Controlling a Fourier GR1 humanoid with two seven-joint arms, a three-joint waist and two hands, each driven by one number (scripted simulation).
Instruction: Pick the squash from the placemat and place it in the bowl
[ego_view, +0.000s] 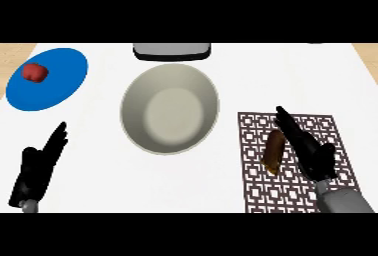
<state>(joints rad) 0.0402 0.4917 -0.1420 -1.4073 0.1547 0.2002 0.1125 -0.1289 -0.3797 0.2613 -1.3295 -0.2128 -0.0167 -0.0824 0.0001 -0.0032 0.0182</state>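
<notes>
Brown elongated squash (273, 152) on patterned placemat (255, 190).

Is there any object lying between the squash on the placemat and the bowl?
Nothing visible does. Between the squash and the bowl there is only placemat and bare counter. The right hand is beside the squash.

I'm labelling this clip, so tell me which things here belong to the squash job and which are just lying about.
Part of the job:
- squash
- placemat
- bowl
- right robot hand

Lying about:
- red fruit
- blue plate
- grey object at the far edge
- left robot hand, resting
</notes>
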